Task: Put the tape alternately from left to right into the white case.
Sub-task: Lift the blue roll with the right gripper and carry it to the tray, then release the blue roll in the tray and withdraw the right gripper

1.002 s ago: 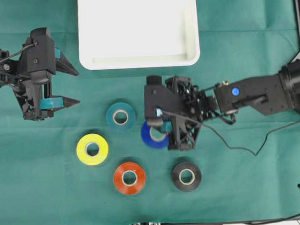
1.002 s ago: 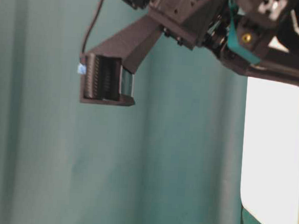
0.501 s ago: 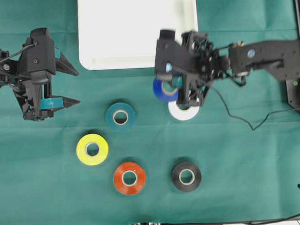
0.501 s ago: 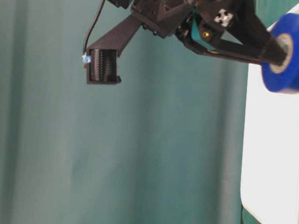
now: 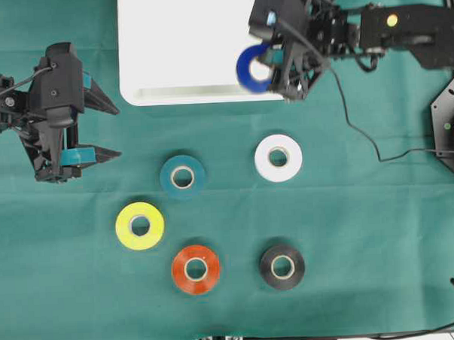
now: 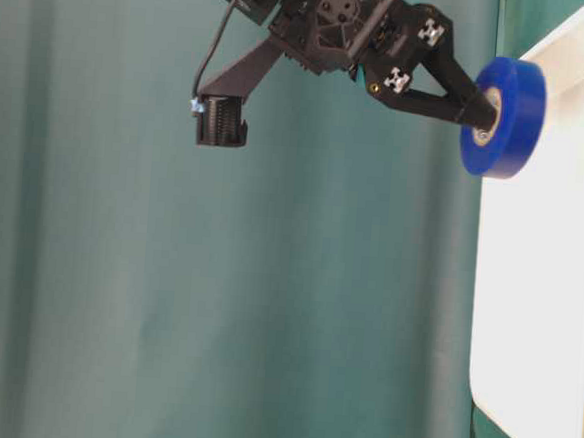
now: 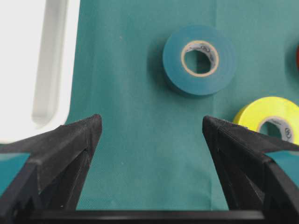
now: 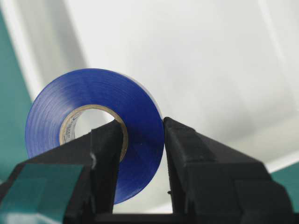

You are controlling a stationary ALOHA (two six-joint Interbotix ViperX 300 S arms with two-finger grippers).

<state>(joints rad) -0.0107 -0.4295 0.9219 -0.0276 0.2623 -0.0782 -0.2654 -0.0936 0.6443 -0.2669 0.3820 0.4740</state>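
My right gripper [image 5: 264, 63] is shut on the blue tape [image 5: 247, 70], one finger through its core and one outside. It holds the roll on edge in the air over the front right corner of the white case [image 5: 191, 36]. The right wrist view has the blue tape [image 8: 140, 112] pinched in the right gripper [image 8: 142, 126] above the white case [image 8: 210, 56]. Teal tape [image 5: 183, 176], yellow tape [image 5: 140, 226], white tape [image 5: 278, 158], red-orange tape [image 5: 196, 269] and black tape [image 5: 282, 267] lie flat on the cloth. My left gripper [image 5: 114, 132] is open and empty, left of the case.
The green cloth [image 5: 380, 231] covers the table. A cable [image 5: 361, 134] trails from the right arm across the cloth at right. Seen from the left wrist, the teal tape [image 7: 199, 60] and yellow tape [image 7: 271, 121] lie beyond the open left gripper [image 7: 152, 123], the case's corner [image 7: 51, 70] to the left.
The right gripper lifted the blue tape off the cloth and carried it back to the case's front right corner. The white tape it had covered now shows. The left arm stayed still.
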